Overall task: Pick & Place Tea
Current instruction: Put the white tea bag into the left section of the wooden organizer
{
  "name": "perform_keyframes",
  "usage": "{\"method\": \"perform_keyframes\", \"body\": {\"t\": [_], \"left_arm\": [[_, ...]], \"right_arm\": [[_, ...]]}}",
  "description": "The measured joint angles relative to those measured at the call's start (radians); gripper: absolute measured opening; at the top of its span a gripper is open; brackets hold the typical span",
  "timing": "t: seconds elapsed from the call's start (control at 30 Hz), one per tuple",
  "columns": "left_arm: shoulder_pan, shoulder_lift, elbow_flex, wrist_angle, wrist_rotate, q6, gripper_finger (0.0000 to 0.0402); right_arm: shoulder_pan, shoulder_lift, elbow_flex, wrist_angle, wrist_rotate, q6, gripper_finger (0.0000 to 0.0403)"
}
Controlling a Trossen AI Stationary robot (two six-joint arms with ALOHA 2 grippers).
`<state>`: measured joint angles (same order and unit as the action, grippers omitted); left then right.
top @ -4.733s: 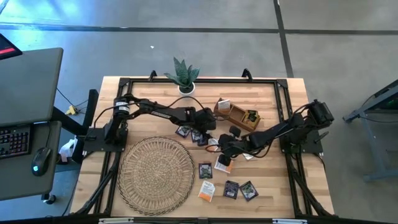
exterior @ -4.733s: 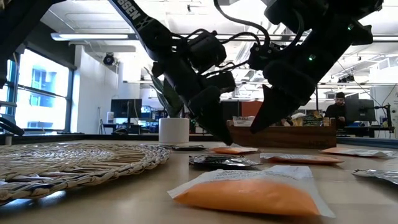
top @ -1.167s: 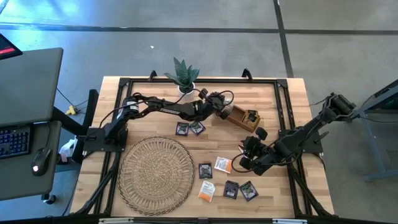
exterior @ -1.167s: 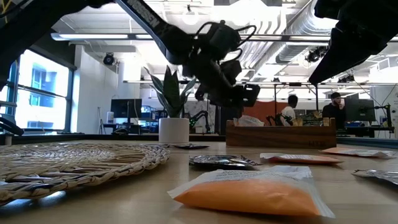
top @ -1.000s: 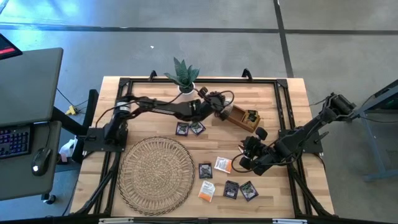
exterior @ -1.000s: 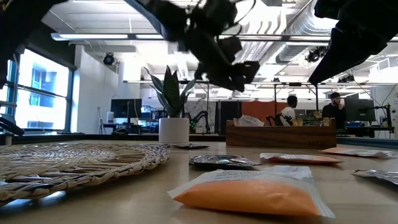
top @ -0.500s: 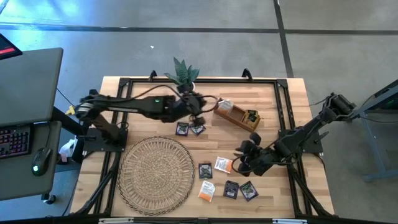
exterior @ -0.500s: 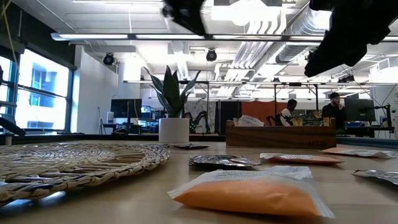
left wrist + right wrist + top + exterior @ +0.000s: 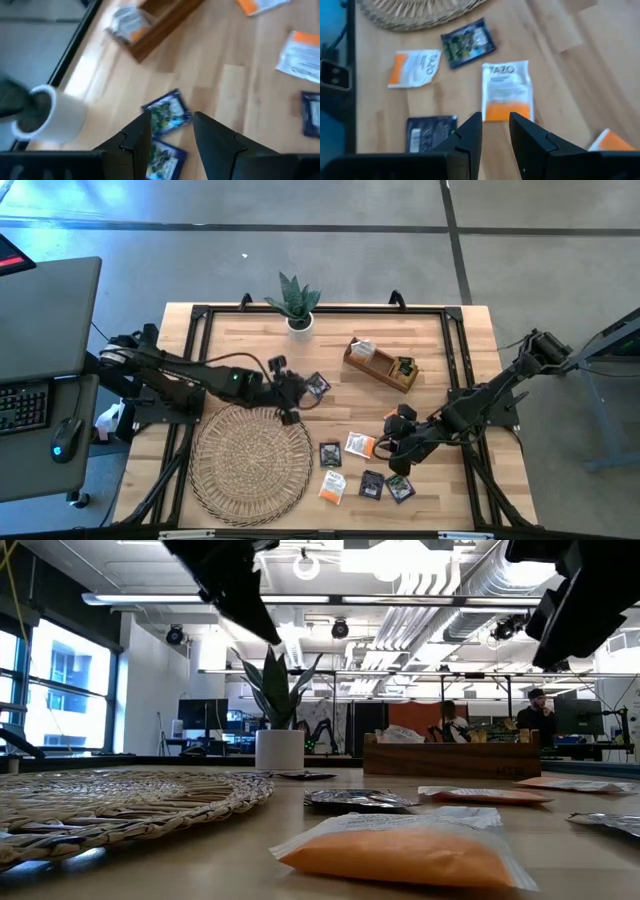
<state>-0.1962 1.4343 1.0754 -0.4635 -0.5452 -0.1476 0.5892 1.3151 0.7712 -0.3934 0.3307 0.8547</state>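
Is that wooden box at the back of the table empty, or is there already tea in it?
Not empty. The wooden box holds a pale sachet at one end and a dark sachet at the other.

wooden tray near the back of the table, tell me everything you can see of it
The wooden tray is a brown, long, low box, open on top and split into compartments. It sits flat on the table, angled, right of the potted plant. A crumpled white-and-orange sachet sticks out of the end nearer the plant, and a dark sachet sits at the other end. Neither pincer touches it.
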Motion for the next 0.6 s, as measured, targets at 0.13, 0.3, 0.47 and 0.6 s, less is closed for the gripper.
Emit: {"method": "perform_keyframes", "body": {"t": [0.13, 0.3, 0.47, 0.6], "left_arm": [[-0.001, -0.001, 0.014, 0.070, 0.025, 0.054, 0.0143], [-0.001, -0.001, 0.032, 0.076, 0.041, 0.057, 0.0143], [-0.001, -0.001, 0.032, 0.072, 0.073, 0.056, 0.0143], [0.000, -0.001, 0.032, 0.072, 0.084, 0.057, 0.0143]], "right_arm": [[0.000, 0.000, 0.000, 0.005, -0.045, 0.000, 0.0094], [0.000, 0.000, 0.000, 0.010, -0.052, 0.000, 0.0094], [0.000, 0.000, 0.000, 0.010, -0.051, 0.000, 0.0094], [0.000, 0.000, 0.000, 0.011, -0.051, 0.000, 0.0094]]}}
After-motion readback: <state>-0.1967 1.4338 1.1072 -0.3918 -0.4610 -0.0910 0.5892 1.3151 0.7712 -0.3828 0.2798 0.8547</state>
